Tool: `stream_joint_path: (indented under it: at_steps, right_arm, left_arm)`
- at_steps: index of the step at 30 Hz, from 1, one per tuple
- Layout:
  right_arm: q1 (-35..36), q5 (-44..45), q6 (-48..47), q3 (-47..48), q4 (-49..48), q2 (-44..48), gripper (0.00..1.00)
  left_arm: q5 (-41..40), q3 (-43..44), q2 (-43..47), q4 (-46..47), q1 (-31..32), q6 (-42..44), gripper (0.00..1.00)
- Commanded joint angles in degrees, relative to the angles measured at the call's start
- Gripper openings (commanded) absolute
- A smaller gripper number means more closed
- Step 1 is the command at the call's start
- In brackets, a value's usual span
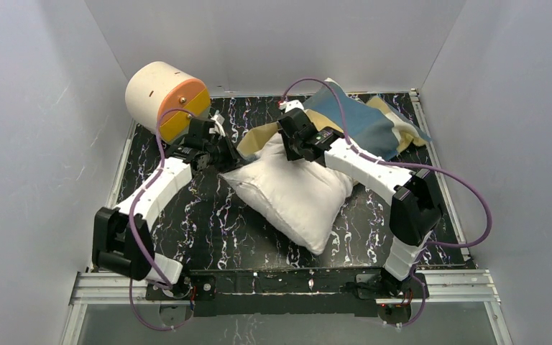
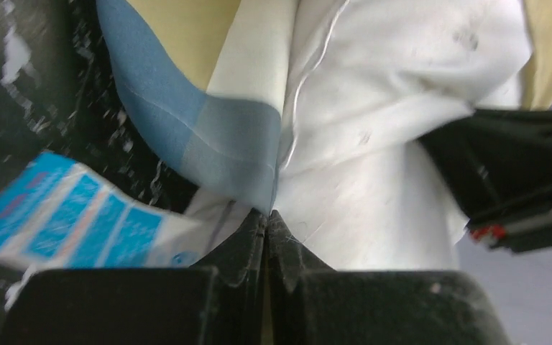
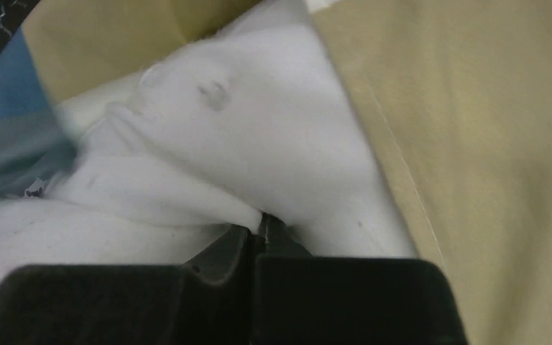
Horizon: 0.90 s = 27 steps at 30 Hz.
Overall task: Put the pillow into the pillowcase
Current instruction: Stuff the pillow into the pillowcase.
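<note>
The white pillow (image 1: 295, 194) lies slantwise in the middle of the table, its far corner under the mouth of the blue, tan and cream pillowcase (image 1: 363, 122), which is spread out at the back right. My left gripper (image 2: 267, 215) is shut on the blue-and-cream edge of the pillowcase (image 2: 215, 136), at the pillow's far left corner (image 1: 226, 154). My right gripper (image 3: 262, 226) is shut on a fold of the pillow's (image 3: 259, 129) white fabric, with tan pillowcase cloth (image 3: 489, 144) draped just to its right. The pillow (image 2: 388, 108) bulges beside the left jaws.
A cream-and-orange cylinder (image 1: 165, 100) rests at the back left, close to the left arm. A blue-and-white care label (image 2: 65, 223) hangs beside the left jaws. White walls enclose the black marbled table (image 1: 208, 223) on three sides. The right gripper's black body (image 2: 517, 180) is near the left one.
</note>
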<state>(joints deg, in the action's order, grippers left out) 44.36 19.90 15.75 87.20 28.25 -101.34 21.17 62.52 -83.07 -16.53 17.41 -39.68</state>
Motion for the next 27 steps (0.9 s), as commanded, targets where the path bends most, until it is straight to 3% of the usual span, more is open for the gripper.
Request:
stream_joint_path:
  at_steps: [1,5,9,13,14,17,20,27]
  right_arm:
    - [-5.1,19.4,6.0,-3.3,1.5,-1.7,0.01]
    - [-6.6,21.3,8.8,-7.6,-1.6,-0.4,0.01]
    - [-7.0,19.8,10.6,-9.8,-1.1,1.0,0.01]
    - [-6.6,3.8,4.1,-17.6,-6.4,9.7,0.01]
    - [-6.6,-2.9,0.6,-21.4,-9.5,13.1,0.01]
    - [-6.6,-18.7,-6.2,-30.5,-15.9,21.9,0.01]
    - [-6.6,-28.4,-10.4,-29.6,-8.3,25.3,0.01]
    - [-6.7,-39.6,-17.8,-24.6,7.6,29.2,0.06]
  left_arm:
    - [-3.4,-2.1,11.8,-17.3,-0.5,6.5,0.00]
    - [-5.3,-5.2,18.1,-22.4,-0.5,7.3,0.00]
    - [2.2,-11.0,24.7,-21.3,-0.6,4.9,0.00]
    - [9.5,-12.6,29.0,-15.3,-0.4,2.4,0.00]
    - [8.8,-11.5,28.5,-15.2,-0.5,3.4,0.06]
    - [3.2,-7.6,24.9,-13.5,-0.4,7.4,0.26]
    - [-1.1,-3.3,17.4,-8.9,-0.4,12.2,0.47]
    - [9.6,5.6,-3.8,8.0,0.1,20.1,0.59]
